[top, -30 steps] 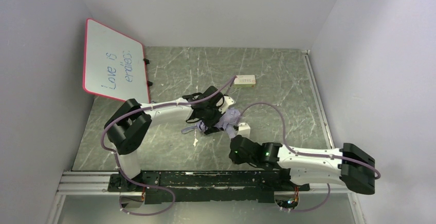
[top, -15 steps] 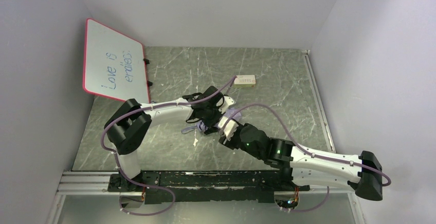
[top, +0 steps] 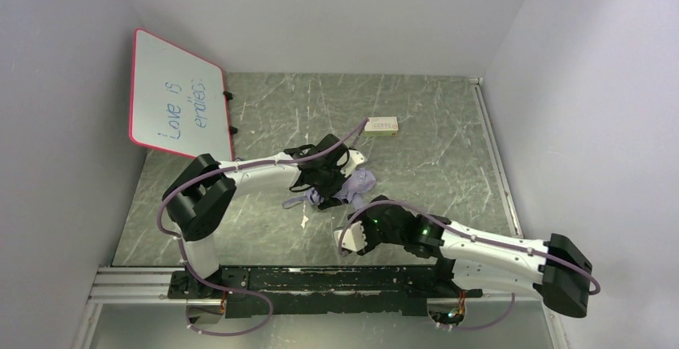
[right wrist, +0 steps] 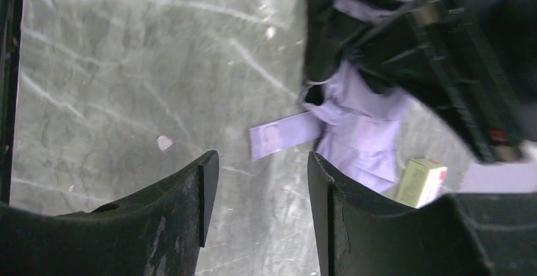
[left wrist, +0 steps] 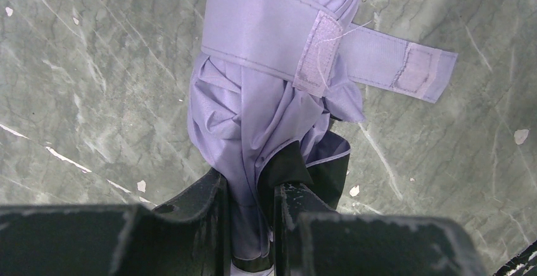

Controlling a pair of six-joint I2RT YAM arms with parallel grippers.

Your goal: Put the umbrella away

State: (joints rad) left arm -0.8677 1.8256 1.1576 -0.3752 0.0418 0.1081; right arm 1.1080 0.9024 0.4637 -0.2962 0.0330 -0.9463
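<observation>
Table [top: 448,141]: green marbled, pale walls [top: 336,13].
Around: whiteboard [top: 176,97], small box [top: 381,126], perhaps cardboard.
Left gripper [left wrist: 252,190]: clamped on umbrella [left wrist: 253,99].
Right gripper [right wrist: 256,175]: apart.

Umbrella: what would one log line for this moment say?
left gripper: shut on umbrella | right gripper: open, empty | strap end: unfastened

Green marbled table [top: 448,149] with 1 small box [top: 381,126], whiteboard [top: 176,97], white scraps [top: 304,222]

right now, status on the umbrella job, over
Left gripper shut on the umbrella, fabric bundled. Right gripper open, empty, short of the strap, which hangs unfastened. Small box past the umbrella, not in the path.
</observation>
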